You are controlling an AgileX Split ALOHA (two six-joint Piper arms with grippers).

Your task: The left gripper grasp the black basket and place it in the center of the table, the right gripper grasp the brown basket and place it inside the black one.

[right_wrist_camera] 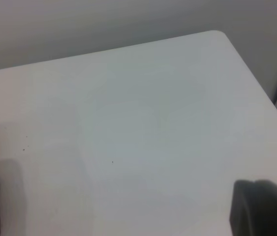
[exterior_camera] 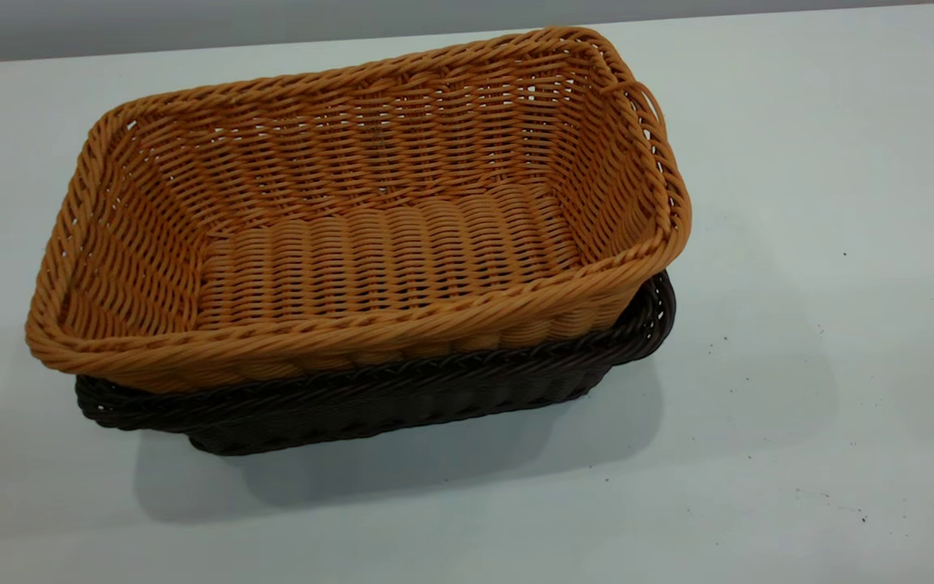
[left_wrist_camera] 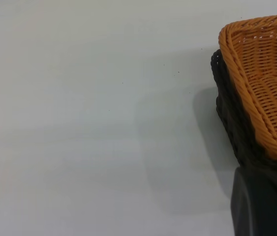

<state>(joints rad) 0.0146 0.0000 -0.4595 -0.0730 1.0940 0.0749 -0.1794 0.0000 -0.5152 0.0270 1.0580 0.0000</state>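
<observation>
Already you are looking at the brown basket (exterior_camera: 370, 235) sitting nested in the black basket (exterior_camera: 402, 393) mid-table (exterior_camera: 799, 203), though neither claw's state is showing.

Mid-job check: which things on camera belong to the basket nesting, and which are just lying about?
Belongs to the job:
- brown basket, nested inside the black one
- black basket, underneath it
- table, bearing both
- left tool, only its dark edge shows, near the baskets
- right tool, only its dark edge shows, over bare table

Lying about:
- small dark specks on the table
</observation>
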